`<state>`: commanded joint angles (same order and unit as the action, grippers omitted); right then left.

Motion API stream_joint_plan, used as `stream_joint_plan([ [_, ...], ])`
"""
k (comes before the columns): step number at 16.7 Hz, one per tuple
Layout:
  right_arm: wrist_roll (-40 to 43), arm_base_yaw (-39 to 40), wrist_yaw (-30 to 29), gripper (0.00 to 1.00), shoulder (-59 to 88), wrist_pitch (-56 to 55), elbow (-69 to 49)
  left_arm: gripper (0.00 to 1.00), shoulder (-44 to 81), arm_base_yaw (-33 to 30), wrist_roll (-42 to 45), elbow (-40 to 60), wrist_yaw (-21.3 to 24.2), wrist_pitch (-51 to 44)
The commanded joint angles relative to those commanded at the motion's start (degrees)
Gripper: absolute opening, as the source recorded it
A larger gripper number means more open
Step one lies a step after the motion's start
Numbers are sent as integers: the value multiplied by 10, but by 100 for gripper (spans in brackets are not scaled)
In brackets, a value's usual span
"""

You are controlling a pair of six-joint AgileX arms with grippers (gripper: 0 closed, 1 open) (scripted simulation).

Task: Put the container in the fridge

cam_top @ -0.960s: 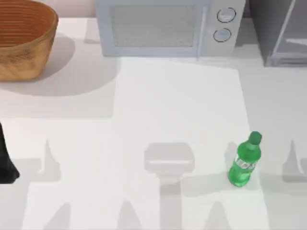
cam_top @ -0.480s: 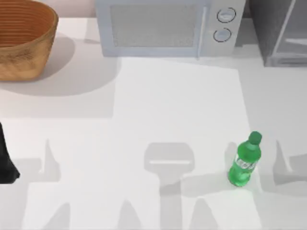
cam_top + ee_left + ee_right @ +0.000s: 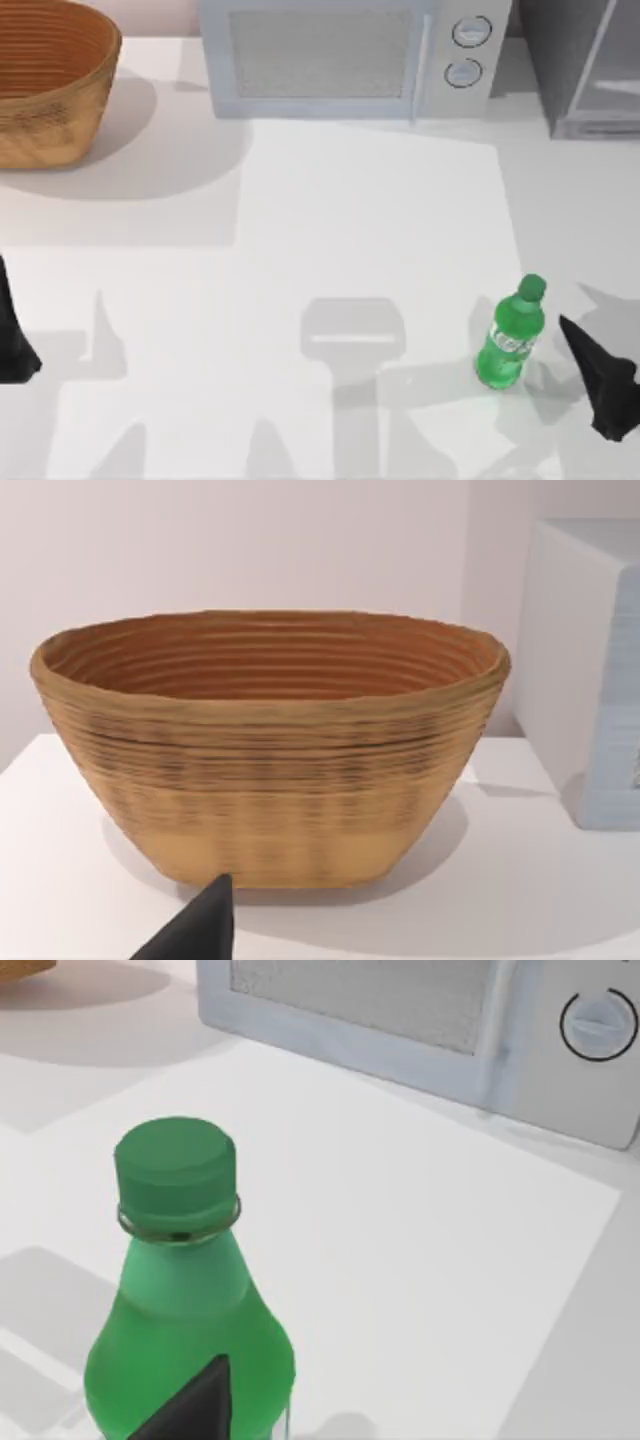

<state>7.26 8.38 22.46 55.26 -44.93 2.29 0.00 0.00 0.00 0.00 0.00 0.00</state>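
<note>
The container, a small green bottle with a green cap, stands upright on the white table at the right front. My right gripper hovers just to the right of it, apart from it. In the right wrist view the bottle looms close, and a dark part of my right gripper shows in front of its lower body. The fridge, a dark grey cabinet with a lighter framed door, stands at the back right corner. My left gripper is parked at the table's left edge.
A light grey microwave with two round knobs stands at the back centre, left of the fridge. A woven brown basket sits at the back left and faces the left wrist camera. Open tabletop lies between bottle and fridge.
My right gripper has come into the top view from the lower right and now sits beside the bottle. The bottle and my left arm have not moved.
</note>
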Motion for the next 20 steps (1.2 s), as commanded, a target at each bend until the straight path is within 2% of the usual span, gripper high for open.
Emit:
stream_joint_plan([
  [3, 11, 17, 44, 100, 114, -81, 8, 100, 0, 0, 0, 0, 0, 0],
  [7, 25, 32, 82, 100, 185, -137, 22, 100, 0, 0, 0, 0, 0, 0],
  [14, 24, 38, 79, 100, 204, -143, 5, 100, 0, 0, 0, 0, 0, 0],
  [20, 9, 75, 41, 100, 324, -234, -27, 100, 0, 0, 0, 0, 0, 0],
])
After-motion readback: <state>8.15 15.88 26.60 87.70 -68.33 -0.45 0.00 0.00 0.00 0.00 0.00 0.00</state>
